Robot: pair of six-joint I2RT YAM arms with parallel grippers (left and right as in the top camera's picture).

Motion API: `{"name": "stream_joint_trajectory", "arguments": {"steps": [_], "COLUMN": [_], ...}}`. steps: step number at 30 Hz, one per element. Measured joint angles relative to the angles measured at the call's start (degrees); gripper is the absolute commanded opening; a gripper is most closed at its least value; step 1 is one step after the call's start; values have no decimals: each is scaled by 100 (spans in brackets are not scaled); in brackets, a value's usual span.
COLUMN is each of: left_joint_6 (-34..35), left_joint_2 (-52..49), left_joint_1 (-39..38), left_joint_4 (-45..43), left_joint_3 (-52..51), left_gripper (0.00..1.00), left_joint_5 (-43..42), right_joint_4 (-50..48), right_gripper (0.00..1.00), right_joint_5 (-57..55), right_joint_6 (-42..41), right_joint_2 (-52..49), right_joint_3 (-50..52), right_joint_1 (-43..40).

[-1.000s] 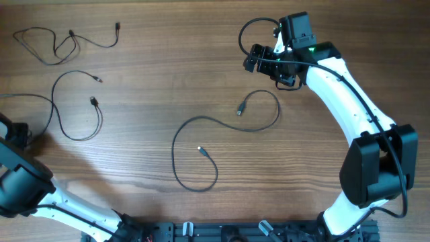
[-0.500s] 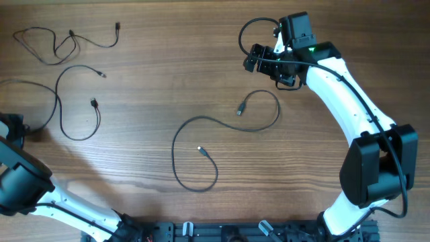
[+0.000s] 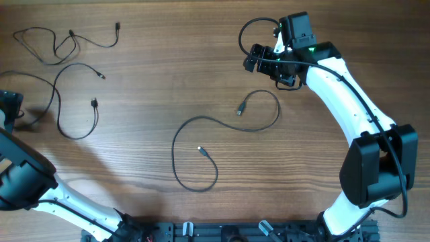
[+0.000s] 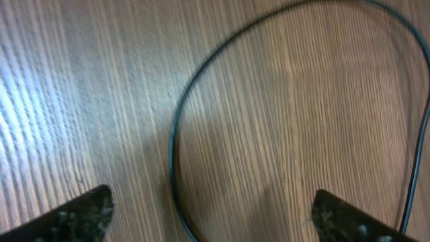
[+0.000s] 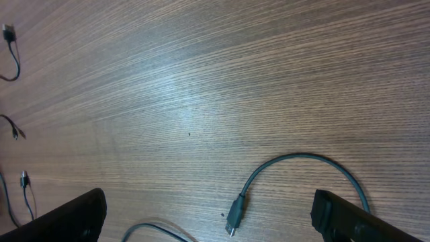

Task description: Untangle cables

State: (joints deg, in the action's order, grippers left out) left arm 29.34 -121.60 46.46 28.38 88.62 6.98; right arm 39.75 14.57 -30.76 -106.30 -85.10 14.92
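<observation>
Three separate thin black cables show in the overhead view. One [image 3: 54, 44] lies at the far left corner, a looped one [image 3: 60, 114] just below it, and a long one [image 3: 175, 151] in the middle with a plug [image 3: 239, 109] at its far end. The looped cable [image 3: 47, 87] curves in from the left edge beside my left gripper [image 3: 11, 106]. That gripper [image 4: 211, 218] is open, with a cord [image 4: 176, 141] lying loose on the wood between its fingertips [image 4: 80, 214]. My right gripper [image 3: 255, 60] hovers open, high above the middle cable's plug [image 5: 235, 214].
The wooden table [image 3: 154, 74] fills the views. My right arm [image 3: 342, 101] reaches in from the near right, and its own thicker black cable [image 3: 245, 33] loops at the wrist. My left arm [image 3: 27, 181] comes up along the left edge.
My left gripper has moved toward the far side along the left edge, and the cord beside it shifted the same way. Its jaws now stand wide. The right arm is still.
</observation>
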Motion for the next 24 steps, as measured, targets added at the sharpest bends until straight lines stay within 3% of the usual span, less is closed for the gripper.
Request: {"name": "stream_joint_trajectory", "arguments": {"steps": [7,9,11,13,15,20,24], "left_joint_6": [-85,-87,-109,-199,-575,-1051,-1110], "left_joint_2": [568,1473,2243,2341,2251,2240,2240], "left_joint_1": [-527,-907,-1362,-1969,-2787,-4146,-4942], "left_joint_4": [697,1113,1738,2575,3191,3748,3882], "left_joint_3": [9,15,133,160,74,46,46], "left_gripper": [100,100,100,100,100,100,100], "left_joint_5": [-125,-813,-2240,-3180,-3574,-3805,-3272], "right_joint_4": [2,-2,0,0,2,-37,-79], "right_gripper": [100,100,100,100,100,100,100], "right_joint_5": [0,0,0,0,0,0,170], "right_joint_6": [0,0,2,2,0,-61,-896], "right_joint_2": [0,0,0,0,0,0,0], "right_joint_3": [0,0,0,0,0,0,-2], "right_joint_1": [0,0,0,0,0,0,-4]}}
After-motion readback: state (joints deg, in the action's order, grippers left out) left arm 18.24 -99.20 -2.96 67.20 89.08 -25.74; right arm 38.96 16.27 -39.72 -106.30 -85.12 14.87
